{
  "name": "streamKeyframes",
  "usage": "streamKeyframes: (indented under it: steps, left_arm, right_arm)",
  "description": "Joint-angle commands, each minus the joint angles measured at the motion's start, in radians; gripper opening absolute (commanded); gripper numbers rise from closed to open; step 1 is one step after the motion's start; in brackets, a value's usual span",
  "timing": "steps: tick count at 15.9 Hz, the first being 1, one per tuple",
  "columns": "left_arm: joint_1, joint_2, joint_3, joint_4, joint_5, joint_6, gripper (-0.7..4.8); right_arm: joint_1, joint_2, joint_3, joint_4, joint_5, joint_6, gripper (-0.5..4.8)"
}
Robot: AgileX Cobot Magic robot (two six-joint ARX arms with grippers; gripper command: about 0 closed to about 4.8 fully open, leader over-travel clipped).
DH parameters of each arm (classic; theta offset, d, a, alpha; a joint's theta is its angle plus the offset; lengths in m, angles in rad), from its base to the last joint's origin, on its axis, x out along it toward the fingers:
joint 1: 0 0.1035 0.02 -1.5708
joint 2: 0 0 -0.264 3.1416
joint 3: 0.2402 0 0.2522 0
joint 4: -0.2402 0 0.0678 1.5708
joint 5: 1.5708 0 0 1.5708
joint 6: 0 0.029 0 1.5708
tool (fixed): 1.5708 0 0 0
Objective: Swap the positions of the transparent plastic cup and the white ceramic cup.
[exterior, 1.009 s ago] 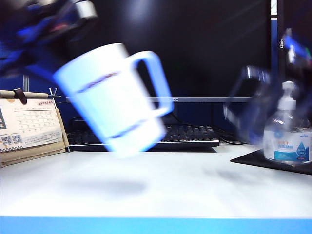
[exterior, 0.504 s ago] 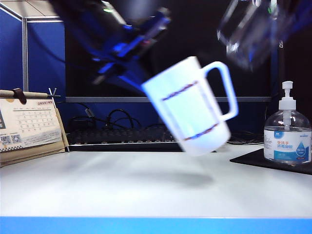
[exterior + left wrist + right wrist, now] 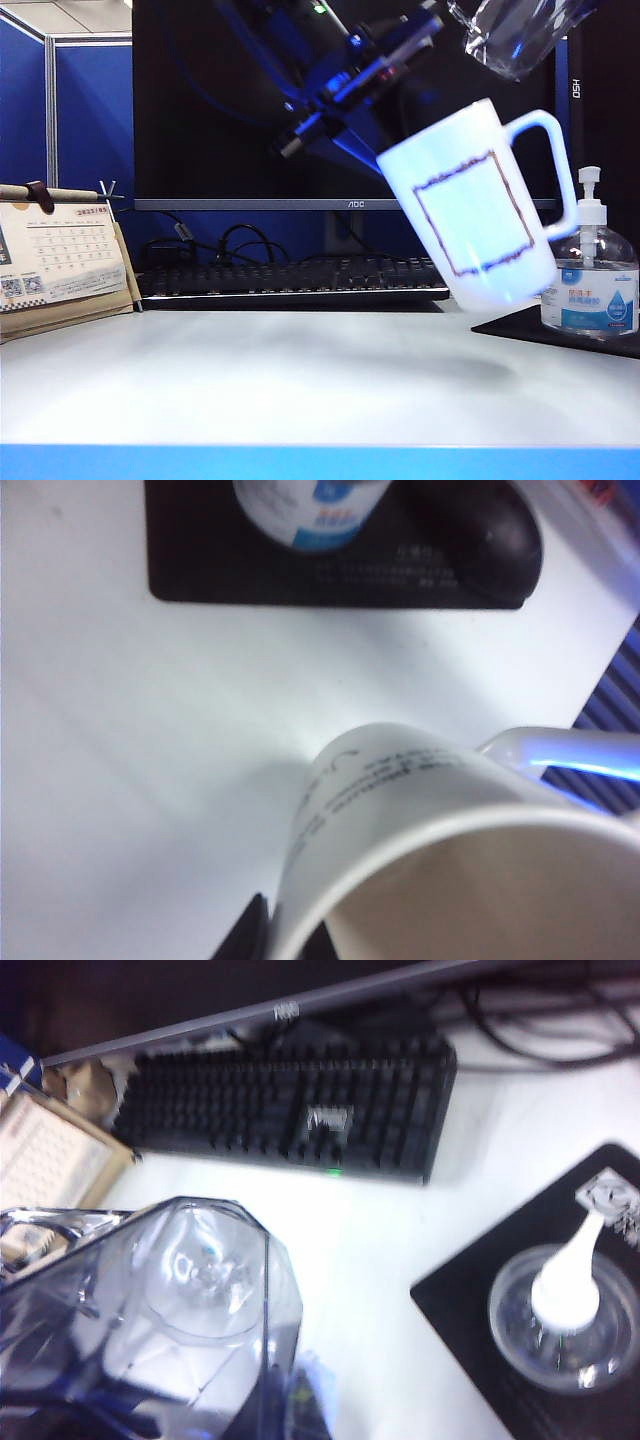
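The white ceramic cup point(image 3: 478, 205), with a gold-brown rectangle on its side, hangs tilted above the desk's right part, handle to the right. My left gripper point(image 3: 388, 152) reaches down from the upper middle and is shut on its rim. In the left wrist view the dark fingers point(image 3: 248, 932) pinch the wall of the white ceramic cup point(image 3: 400, 800). The transparent plastic cup point(image 3: 515, 30) is high at the top right edge. In the right wrist view my right gripper point(image 3: 305, 1400) is shut on the wall of the transparent plastic cup point(image 3: 170, 1300).
A clear pump bottle point(image 3: 590, 285) stands on a black mat point(image 3: 520, 325) at the right, just behind the white cup. A black mouse point(image 3: 490, 540) lies on the mat. A keyboard point(image 3: 290, 280) and monitor point(image 3: 250, 100) are behind; a desk calendar point(image 3: 55, 260) is at the left.
The left arm has carried the white cup from the left across to the right side. The right arm has lifted the transparent cup up to the top right edge.
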Motion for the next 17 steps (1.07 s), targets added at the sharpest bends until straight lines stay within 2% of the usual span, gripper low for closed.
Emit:
streamKeyframes:
  steps: [1, 6, 13, 17]
  left_arm:
    - [-0.007, 0.048, 0.066, -0.027, 0.016, 0.028, -0.06]
    - [-0.017, 0.104, 0.178, -0.106, 0.004, 0.083, -0.06]
    - [-0.046, 0.256, 0.427, -0.346, -0.004, 0.175, -0.06]
    - [-0.065, 0.271, 0.450, -0.329, -0.013, 0.184, -0.06]
  right_arm:
    - [0.002, -0.010, 0.003, -0.001, -0.003, -0.016, -0.05]
    - [0.002, -0.012, 0.003, 0.000, -0.005, -0.031, -0.05]
    - [0.002, -0.012, 0.000, -0.025, -0.014, -0.048, -0.05]
    - [0.002, -0.012, 0.000, -0.041, -0.013, -0.062, -0.05]
